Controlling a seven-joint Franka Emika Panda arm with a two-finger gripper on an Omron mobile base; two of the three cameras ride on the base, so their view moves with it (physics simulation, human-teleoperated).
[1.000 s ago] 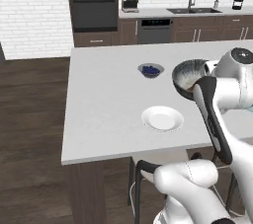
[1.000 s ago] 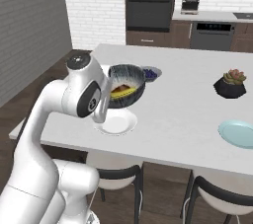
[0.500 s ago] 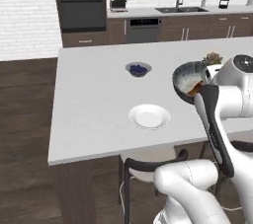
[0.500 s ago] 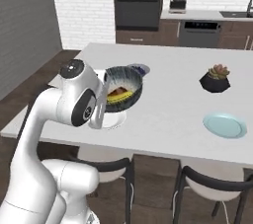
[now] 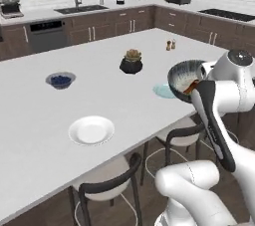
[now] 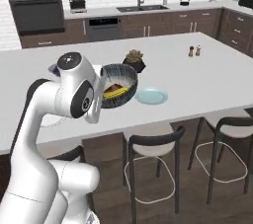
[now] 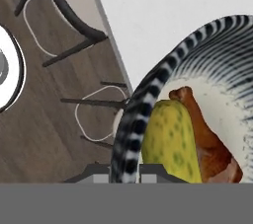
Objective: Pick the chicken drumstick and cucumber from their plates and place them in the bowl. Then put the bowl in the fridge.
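hand (image 7: pixel 124 174) is clamped on the bowl (image 6: pixel 120 85) rim — cucumber (image 7: pixel 172 139) and chicken drumstick (image 7: pixel 207 141) lie side by side inside, long axes pointing away from the hand, bowl tipped up off the table (image 5: pixel 30 120)

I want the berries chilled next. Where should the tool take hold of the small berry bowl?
Grip the berry bowl by its rim, coming from straight above: it sits upright and alone on the counter, its low sloped wall gives little purchase, and berries fill the middle.
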